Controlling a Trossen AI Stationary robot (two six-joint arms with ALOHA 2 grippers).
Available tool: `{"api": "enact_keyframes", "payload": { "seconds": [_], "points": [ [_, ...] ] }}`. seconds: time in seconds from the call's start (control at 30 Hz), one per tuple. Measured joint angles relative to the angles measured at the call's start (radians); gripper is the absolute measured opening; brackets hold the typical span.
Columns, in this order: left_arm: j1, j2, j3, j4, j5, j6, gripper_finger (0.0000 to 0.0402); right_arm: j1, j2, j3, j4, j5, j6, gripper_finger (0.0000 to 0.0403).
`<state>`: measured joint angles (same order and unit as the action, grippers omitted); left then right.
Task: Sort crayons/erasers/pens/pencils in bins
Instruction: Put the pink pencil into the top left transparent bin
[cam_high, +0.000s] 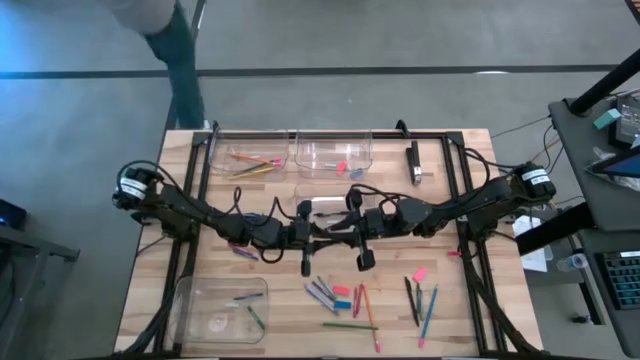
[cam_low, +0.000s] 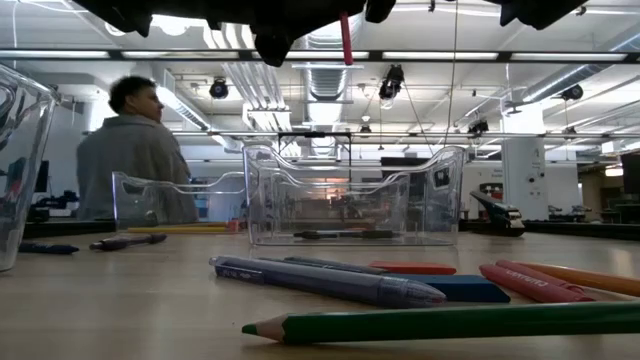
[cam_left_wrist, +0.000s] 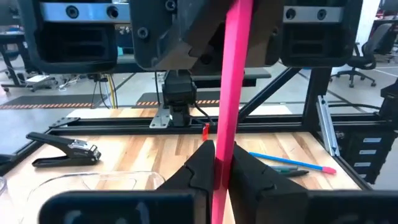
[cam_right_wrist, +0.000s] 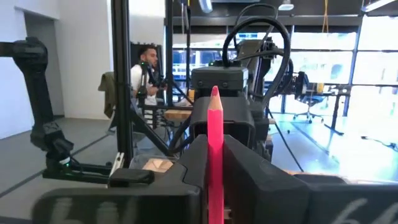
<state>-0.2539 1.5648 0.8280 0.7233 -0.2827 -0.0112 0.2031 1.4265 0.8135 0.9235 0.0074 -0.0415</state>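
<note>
Both arms are meeting over the middle of the table, and a single pink pencil (cam_left_wrist: 231, 93) is between the fingers of both at once: the left gripper (cam_left_wrist: 217, 163) is closing tight on one stretch of it, while the right gripper (cam_right_wrist: 214, 155) is opening to let go of the other, the sharpened tip standing up between its fingers in the right wrist view. In the low view the pencil is hanging upright above the bin holding the pens (cam_low: 355, 205), so its long axis is running roughly vertical, not along the table. The bin holding pencils (cam_high: 247, 158) is lying at the far edge, just left of the bin with the eraser (cam_high: 335, 156), and closer to the left arm's side. Both arms are stretching inward, wrists level, facing each other. Judging by this, the coming move depends on the right claw letting go first.
</note>
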Motion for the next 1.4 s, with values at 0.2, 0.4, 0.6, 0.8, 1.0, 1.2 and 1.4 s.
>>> {"api": "enact_keyframes", "payload": {
  "seconds": [0.2, 0.4, 0.6, 0.8, 1.0, 1.2, 1.4],
  "points": [
    [0.001, -0.007, 0.0, -0.029, -0.012, -0.007, 0.0008, 0.002, -0.014, 0.0, -0.075, -0.008, 0.006, 0.0123],
    [0.002, -0.072, 0.0, -0.168, -0.063, -0.008, 0.0007, 0.002, -0.074, 0.0, -0.242, -0.008, 0.091, 0.0237],
    [0.009, -0.21, -0.001, -0.523, -0.313, -0.005, 0.001, 0.006, -0.199, 0.0, -0.508, -0.012, 0.156, 0.0307],
    [0.114, -0.369, 0.016, -0.974, -0.469, -0.007, 0.0011, 0.009, -0.303, -0.003, -0.798, -0.008, 0.256, 0.0326],
    [0.371, -0.405, 0.036, -1.319, -0.453, 0.049, 0.0012, 0.034, -0.313, -0.034, -0.814, 0.033, 0.25, 0.0325],
    [0.602, -0.361, 0.033, -1.386, -0.448, 0.23, 0.0012, 0.055, -0.259, -0.035, -0.806, 0.108, 0.198, 0.0325],
    [0.75, -0.323, 0.034, -1.39, -0.363, 0.317, 0.0028, 0.055, -0.194, -0.035, -0.777, 0.125, 0.181, 0.0325]
  ]
}}
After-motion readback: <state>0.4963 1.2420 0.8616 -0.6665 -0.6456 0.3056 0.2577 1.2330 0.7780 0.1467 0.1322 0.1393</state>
